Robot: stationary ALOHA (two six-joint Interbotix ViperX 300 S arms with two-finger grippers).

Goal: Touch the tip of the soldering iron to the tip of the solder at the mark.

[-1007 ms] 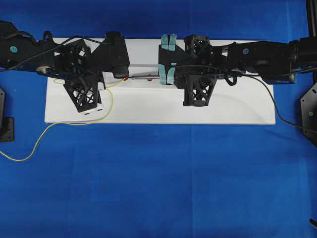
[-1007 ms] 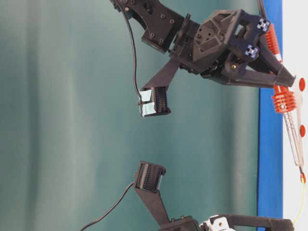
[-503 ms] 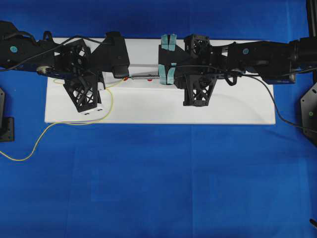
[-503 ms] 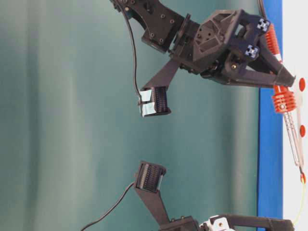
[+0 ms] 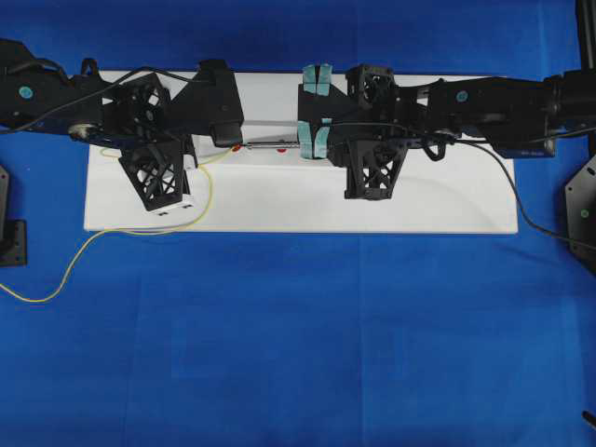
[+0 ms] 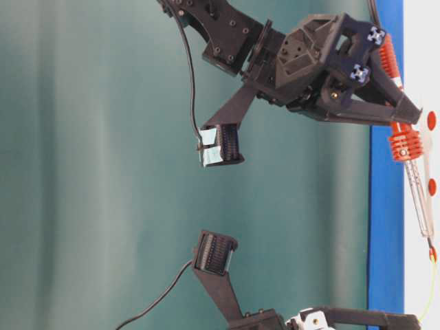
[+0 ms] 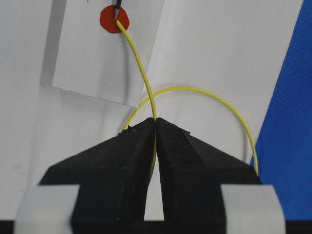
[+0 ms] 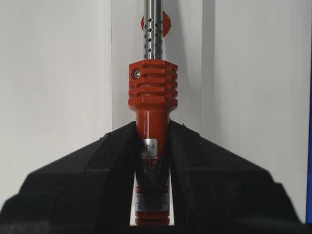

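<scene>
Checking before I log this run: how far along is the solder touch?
Done: left gripper is shut on the solder, right gripper shut on the soldering iron. In hand: the left wrist view shows the iron's dark tip meeting the solder's end on the red mark. Left: nothing obvious; contact looks made.

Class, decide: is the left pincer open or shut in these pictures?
Shut. In the left wrist view the left pincer is closed on the solder, its jaws meeting around the wire.
</scene>
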